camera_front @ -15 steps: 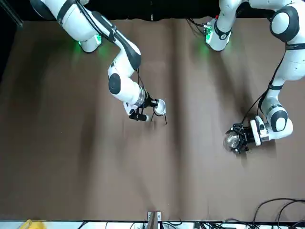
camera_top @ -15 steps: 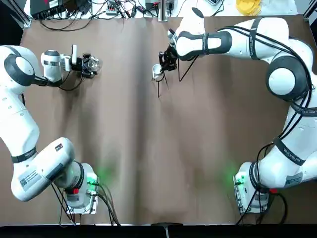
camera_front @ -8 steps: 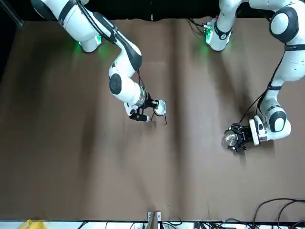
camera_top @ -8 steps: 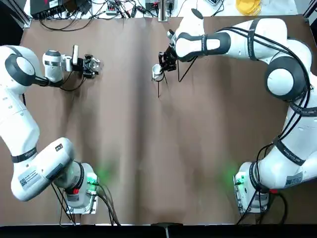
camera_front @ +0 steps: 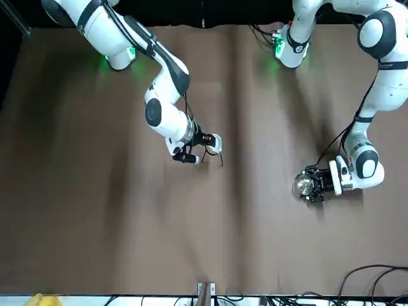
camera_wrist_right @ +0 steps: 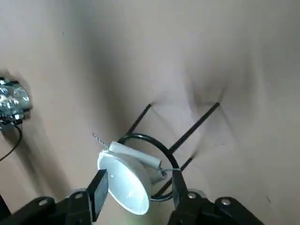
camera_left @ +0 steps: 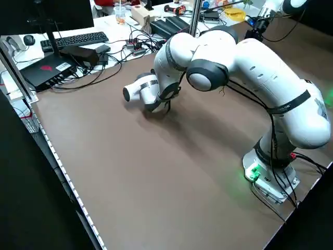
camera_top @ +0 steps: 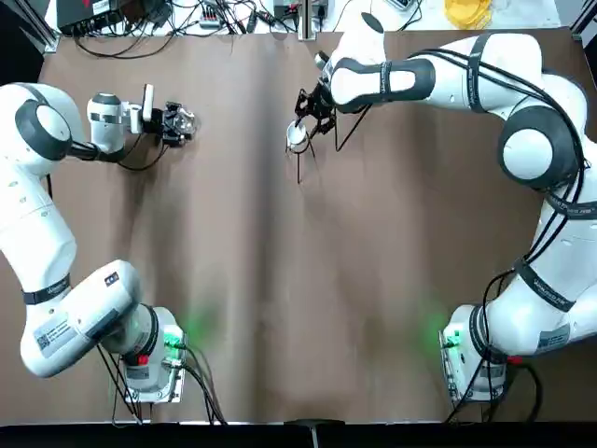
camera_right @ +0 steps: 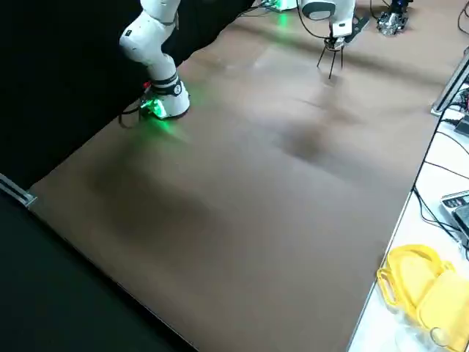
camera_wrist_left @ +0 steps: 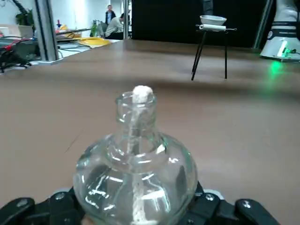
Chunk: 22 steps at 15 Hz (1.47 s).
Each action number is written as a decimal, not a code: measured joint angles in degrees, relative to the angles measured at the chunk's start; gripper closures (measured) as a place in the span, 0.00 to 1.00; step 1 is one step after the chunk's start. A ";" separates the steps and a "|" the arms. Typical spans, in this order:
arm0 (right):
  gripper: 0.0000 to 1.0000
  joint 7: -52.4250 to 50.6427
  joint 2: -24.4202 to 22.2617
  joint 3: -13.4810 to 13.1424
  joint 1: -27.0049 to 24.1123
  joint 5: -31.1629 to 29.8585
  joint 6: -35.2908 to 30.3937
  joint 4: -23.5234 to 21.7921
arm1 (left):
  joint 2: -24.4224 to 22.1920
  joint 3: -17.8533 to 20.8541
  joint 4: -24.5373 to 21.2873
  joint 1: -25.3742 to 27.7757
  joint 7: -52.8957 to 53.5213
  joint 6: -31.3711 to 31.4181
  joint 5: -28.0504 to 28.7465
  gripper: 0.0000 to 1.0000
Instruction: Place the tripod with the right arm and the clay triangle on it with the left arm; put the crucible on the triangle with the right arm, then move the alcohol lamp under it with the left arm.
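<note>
Now the tripod (camera_wrist_left: pixel 225 56) stands upright on the counter (camera_wrist_left: pixel 47 140), with the clay triangle (camera_wrist_left: pixel 211 27) across its ring and the crucible (camera_wrist_left: pixel 213 20) on the triangle, bowl upward. Just beside the tripod's top, the right end effector (camera_wrist_right: pixel 139 176) is wide, its fingers apart around the crucible's side; compared with the earlier overhead pictures, it looks more spread, while the tripod has stayed put. That suggests the crucible has just been released, leaving the lamp as the remaining piece.

Farther out, on the tripod's left-arm side and well apart from it, the left end effector (camera_top: pixel 172 124) is closed around the alcohol lamp (camera_wrist_left: pixel 136 178), which is upright. It has shifted slightly nearer the tripod over the last second, so the final step seems to be starting. The right end effector should back off without nudging the crucible; the lamp then needs to come in low between the legs, since a knock could topple the stack.
</note>
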 joint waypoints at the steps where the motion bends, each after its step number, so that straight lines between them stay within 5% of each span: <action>1: 0.35 0.05 -0.06 -0.14 -0.29 0.00 -0.45 0.25 | 0.00 -0.12 -0.02 -0.71 0.59 -0.73 -0.12 0.19; 6: 0.33 -1.44 -3.79 -0.74 -7.13 -2.52 -8.93 1.60 | 0.00 -2.69 -2.37 -4.99 4.67 -1.93 -4.25 0.19; 11: 0.25 -15.31 -9.55 -0.80 -18.22 -7.67 -24.83 3.34 | -0.01 -4.60 -5.47 -10.79 5.05 -1.94 -8.76 0.18; 17: 0.10 -29.84 -11.09 -0.85 -27.22 -10.51 -45.44 12.91 | -0.01 -4.61 -6.30 -17.75 7.29 -1.75 -14.53 0.12; 18: 0.02 -30.94 -11.17 -0.86 -28.22 -11.09 -47.54 14.34 | -0.01 -4.61 -6.30 -18.70 7.79 -1.41 -15.74 0.12; 22: 0.00 -32.03 -15.36 -0.85 -30.87 -12.20 -51.30 17.23 | -0.01 -4.59 -6.32 -23.89 9.90 2.34 -21.09 0.12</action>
